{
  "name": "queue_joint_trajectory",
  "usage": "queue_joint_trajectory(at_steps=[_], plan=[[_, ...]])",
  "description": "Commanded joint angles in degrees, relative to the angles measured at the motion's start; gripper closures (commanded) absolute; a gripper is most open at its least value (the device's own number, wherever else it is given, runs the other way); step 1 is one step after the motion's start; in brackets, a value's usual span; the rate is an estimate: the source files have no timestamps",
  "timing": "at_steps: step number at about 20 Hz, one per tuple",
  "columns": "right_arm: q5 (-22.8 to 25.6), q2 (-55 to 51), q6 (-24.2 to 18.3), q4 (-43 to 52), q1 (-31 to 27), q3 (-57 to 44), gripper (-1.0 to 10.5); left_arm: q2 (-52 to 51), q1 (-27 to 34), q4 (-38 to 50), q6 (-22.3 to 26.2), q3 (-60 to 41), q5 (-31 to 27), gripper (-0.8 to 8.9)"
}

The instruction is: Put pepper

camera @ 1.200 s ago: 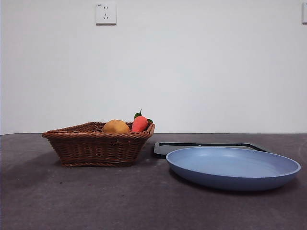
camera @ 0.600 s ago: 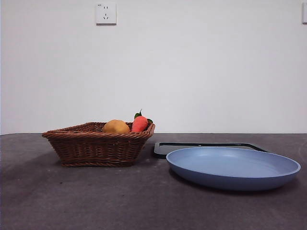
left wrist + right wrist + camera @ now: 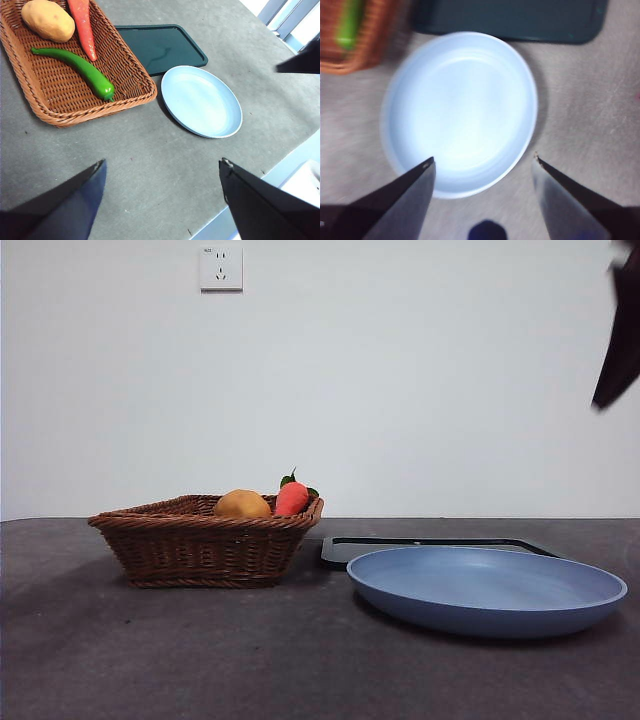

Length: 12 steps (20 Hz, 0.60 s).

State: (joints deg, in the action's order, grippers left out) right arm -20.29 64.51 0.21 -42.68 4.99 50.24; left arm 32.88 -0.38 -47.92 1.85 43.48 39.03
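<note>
A green pepper (image 3: 75, 66) lies in the basket (image 3: 135, 97), beside the carrot (image 3: 82, 27). It looks light, smooth, slippery; grasp mid-body. Both grippers, left (image 3: 161, 172) and right (image 3: 482, 167), hover with jaws apart, holding nothing.

The right gripper (image 3: 482, 162) hangs above the plate (image 3: 520, 75), the tray (image 3: 510, 20) lying beyond the plate and the basket (image 3: 360, 50) off to one side of it. The left gripper (image 3: 161, 167) hangs over bare table (image 3: 150, 150), well apart from the basket (image 3: 135, 90), in which the pepper (image 3: 80, 67) lies between the potato (image 3: 47, 20) and the near rim, beside the carrot (image 3: 82, 27).
</note>
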Motion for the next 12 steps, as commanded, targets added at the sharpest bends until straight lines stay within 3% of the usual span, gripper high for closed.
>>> queue_joint_trajectory(at_steps=[1, 12], plan=[[1.0, 6.4, 0.4, 2.7, 0.3, 0.9, 6.1, 0.2, -0.1, 0.7, -0.4, 0.8, 0.3, 4.22], [1.4, 23.5, 0.2, 12.0, 0.4, 0.9, 6.5, 0.2, -0.1, 0.8, -0.4, 0.8, 0.2, 4.22]])
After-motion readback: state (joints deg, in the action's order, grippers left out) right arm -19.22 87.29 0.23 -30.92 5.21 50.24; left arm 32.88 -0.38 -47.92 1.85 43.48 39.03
